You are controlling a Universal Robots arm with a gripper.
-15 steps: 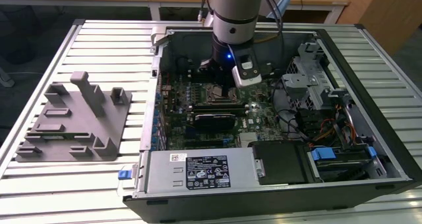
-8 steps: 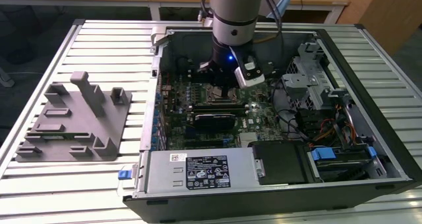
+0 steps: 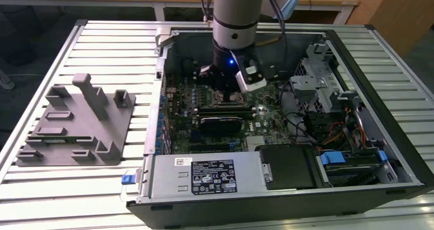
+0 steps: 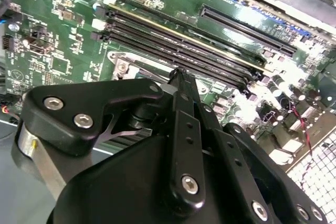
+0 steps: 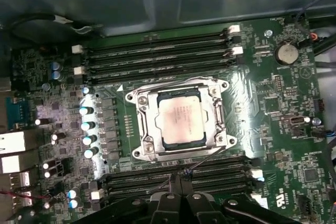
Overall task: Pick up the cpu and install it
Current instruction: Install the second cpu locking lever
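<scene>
The cpu (image 5: 181, 116), a silver square chip with a dark rim, lies flat inside the metal socket frame (image 5: 139, 124) on the green motherboard (image 5: 273, 103) in the first wrist view. My gripper (image 5: 178, 178) hovers just off one side of the socket, over the memory slots (image 5: 173, 184), with its black fingers pressed together and nothing between them. The second wrist view has the same shut fingers (image 4: 181, 77) pointing down at the board. In the exterior view the gripper (image 3: 220, 90) reaches down into the open computer case (image 3: 379, 52) and hides the socket.
A grey parts fixture (image 3: 74, 123) sits on the slatted table at the exterior view's left. Inside the case are a power supply (image 3: 203, 176), a drive cage (image 3: 318, 83) and loose cables (image 3: 332, 131). More memory slots (image 5: 157, 51) run along the socket's far side.
</scene>
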